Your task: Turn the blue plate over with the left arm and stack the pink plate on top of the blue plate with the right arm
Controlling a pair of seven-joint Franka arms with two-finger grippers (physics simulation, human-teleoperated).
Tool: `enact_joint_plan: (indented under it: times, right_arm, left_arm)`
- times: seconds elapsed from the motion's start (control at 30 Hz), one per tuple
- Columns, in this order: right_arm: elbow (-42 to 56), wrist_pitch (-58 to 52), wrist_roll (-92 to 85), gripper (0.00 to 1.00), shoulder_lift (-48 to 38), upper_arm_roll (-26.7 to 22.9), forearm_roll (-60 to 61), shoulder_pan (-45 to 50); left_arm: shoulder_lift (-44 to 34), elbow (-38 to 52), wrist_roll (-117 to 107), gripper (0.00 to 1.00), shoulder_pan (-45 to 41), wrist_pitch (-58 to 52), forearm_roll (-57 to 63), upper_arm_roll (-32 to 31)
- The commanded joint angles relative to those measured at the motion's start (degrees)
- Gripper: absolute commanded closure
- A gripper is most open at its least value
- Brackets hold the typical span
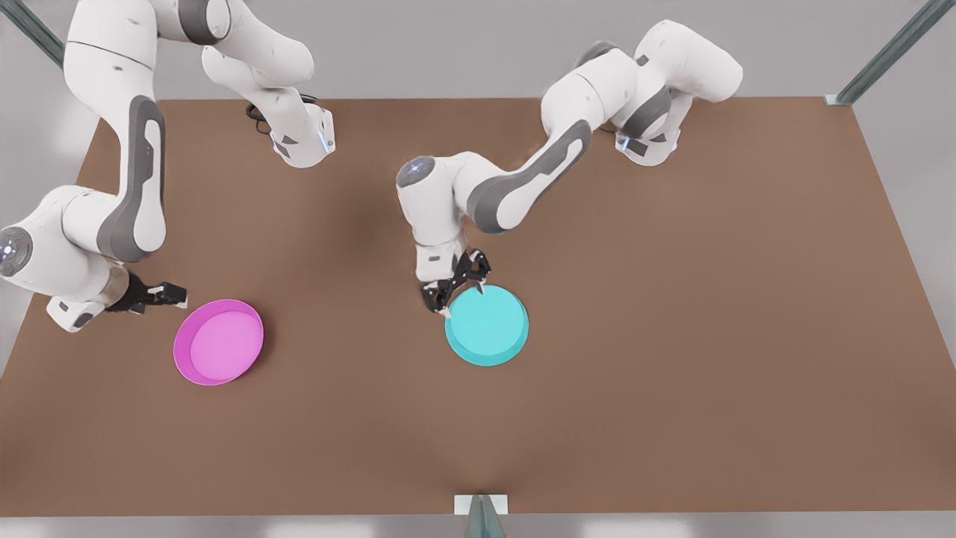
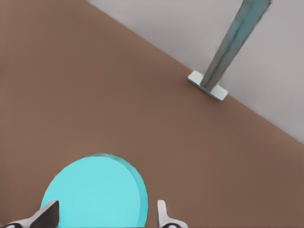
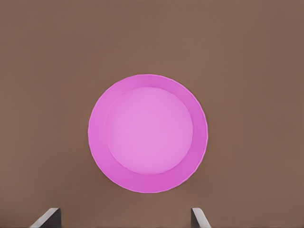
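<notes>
The blue plate [image 1: 487,326] lies near the table's middle with a flat, plain face up and its low side wall showing; in the left wrist view the blue plate [image 2: 95,192] is a flat cyan disc. My left gripper [image 1: 464,297] hovers at its far rim, open, its fingertips [image 2: 47,214] spread wider than nothing held. The pink plate [image 1: 218,341] sits hollow side up toward the front view's left, and the pink plate [image 3: 147,133] is centred in the right wrist view. My right gripper [image 1: 178,296] is open just beside its far-left rim, apart from it.
The brown table [image 1: 672,336] has open surface on the front view's right. A metal post on a base [image 1: 482,514] stands at the near edge, also seen as the post [image 2: 228,57]. Another post [image 1: 881,60] marks the far right corner.
</notes>
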Motion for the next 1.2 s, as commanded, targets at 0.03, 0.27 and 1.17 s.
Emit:
enact_joint_plan:
  times: [0.03, 0.27, 1.17]
  right_arm:
    - [-0.2, 2.18, -3.96, 0.0, 1.56, -0.25, 1.26, -0.88]
    - [-0.03, 9.21, -22.68, 0.0, 10.7, -6.57, 13.39, -1.41]
    - [6.13, 8.07, -35.78, 0.37, 27.4, -11.85, 36.77, -1.5]
  left_arm:
    - [-1.92, -0.02, 10.03, 0.0, 5.19, -3.59, -20.84, -0.1]
    - [-26.43, -22.51, 64.18, 0.0, 26.91, -15.11, -25.32, 4.82]
    - [-37.16, -36.93, 67.79, 0.0, 30.51, -8.17, -19.26, 4.65]
